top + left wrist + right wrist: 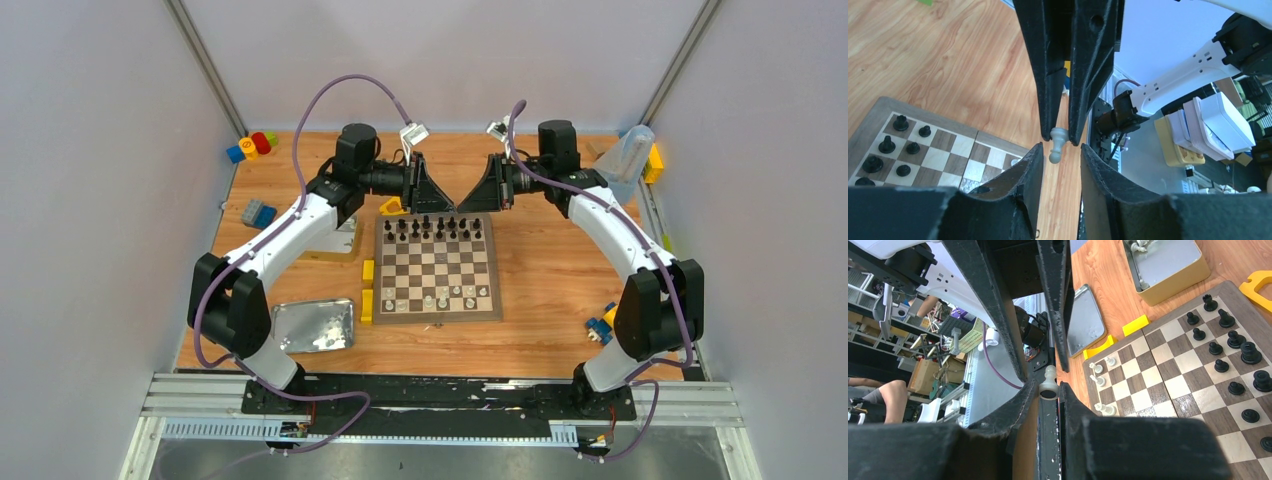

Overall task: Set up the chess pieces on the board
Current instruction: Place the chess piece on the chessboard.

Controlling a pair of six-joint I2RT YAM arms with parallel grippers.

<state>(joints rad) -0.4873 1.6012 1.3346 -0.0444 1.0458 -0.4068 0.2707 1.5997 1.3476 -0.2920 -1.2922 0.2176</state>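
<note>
Looking outward, you had only a few pale pieces (430, 300) on the board's (437, 262) near rows, black pieces (437, 228) lining its far rows, and beyond, the right gripper (1048, 390) clamped on a pale pawn (1057, 145) between the left gripper's (1061, 150) parted fingers.

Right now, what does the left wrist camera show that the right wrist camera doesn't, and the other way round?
Only the left wrist view shows the right arm's white link. Only the right wrist view shows several white pieces standing on the board, an open tin, a shiny tray and a yellow block. Both show the white pawn pinched in the right end effector, the left end effector open around its free end, the board and black pieces.
</note>
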